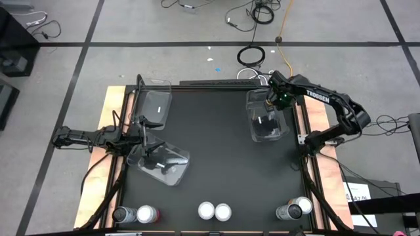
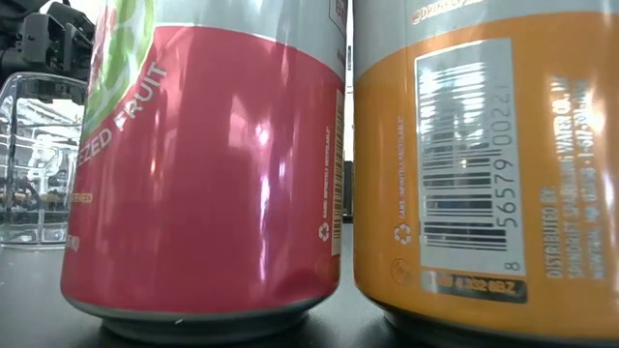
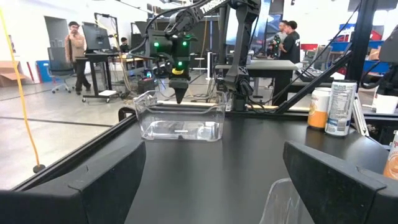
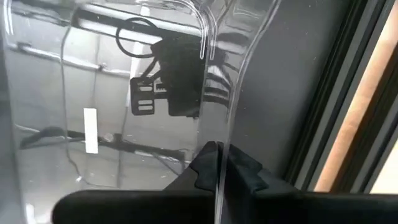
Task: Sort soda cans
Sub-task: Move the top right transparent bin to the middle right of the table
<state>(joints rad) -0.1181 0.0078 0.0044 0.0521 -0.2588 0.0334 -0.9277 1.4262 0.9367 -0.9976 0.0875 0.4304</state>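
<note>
- My right gripper [image 4: 219, 168] is up by the far right corner of the worktop [image 1: 216, 151]. It is pinched tight on the thin wall of the right clear bin [image 1: 266, 128]
- My left gripper [image 1: 149, 149] is near the left edge, over the left clear bin [image 1: 172, 169]. Its fingers [image 3: 93, 180] are spread wide and hold nothing
- A third bin [image 1: 157, 105] sits in the far left corner, and no can is in any bin yet
- The soda cans [image 1: 214, 211] stand in a row along the near edge, all six of them, in twos: a left pair [image 1: 135, 214], a middle pair, and a right pair [image 1: 295, 210]
- Each can stands straight up with its round top to the ceiling, so I think I should come down from above or grab it around its side
- The cans in each pair are touching or just beside each other, which could make it hard to slip a finger in between
- From my left gripper the left pair lies toward the near edge, and it is the closest pair
- My right gripper is well apart from every can and has its fingers full, so I think my left arm is the better one to go first
</note>
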